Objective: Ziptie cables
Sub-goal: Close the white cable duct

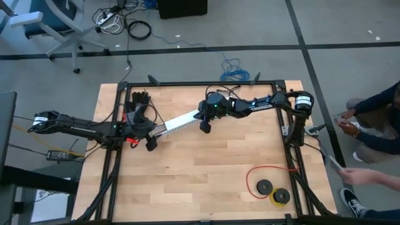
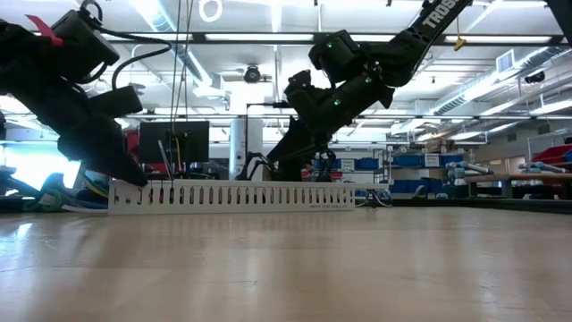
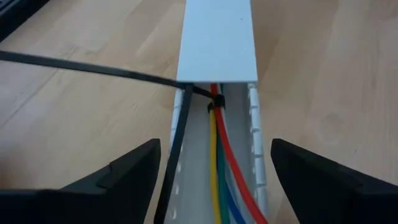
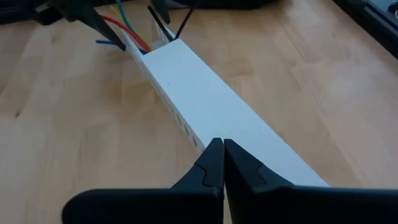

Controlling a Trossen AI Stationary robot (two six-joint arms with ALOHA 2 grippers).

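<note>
One white slotted channel (image 1: pixel 181 120) lies on the surface (image 1: pixel 206 175). Inside its open end run four cables (image 3: pixel 225 168): red, yellow, green and blue, with two black zipties at them. Well apart from the channel sit two black spools (image 1: pixel 272 190) and one red wire loop (image 1: pixel 262 172). Two hands: left (image 1: pixel 150 144), right (image 1: pixel 204 127).

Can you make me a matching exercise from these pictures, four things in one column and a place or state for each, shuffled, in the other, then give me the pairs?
Things:
1. left gripper
2. right gripper
3. cables
4. red wire loop

Places or states:
A. lying inside the uncovered end of the white slotted channel
B. fingers shut, over the covered part of the channel
C. on the table's near right part, by two black spools
D. fingers open, one on each side of the channel's end

Pairs: 1-D, 2-B, 3-A, 4-C
</note>
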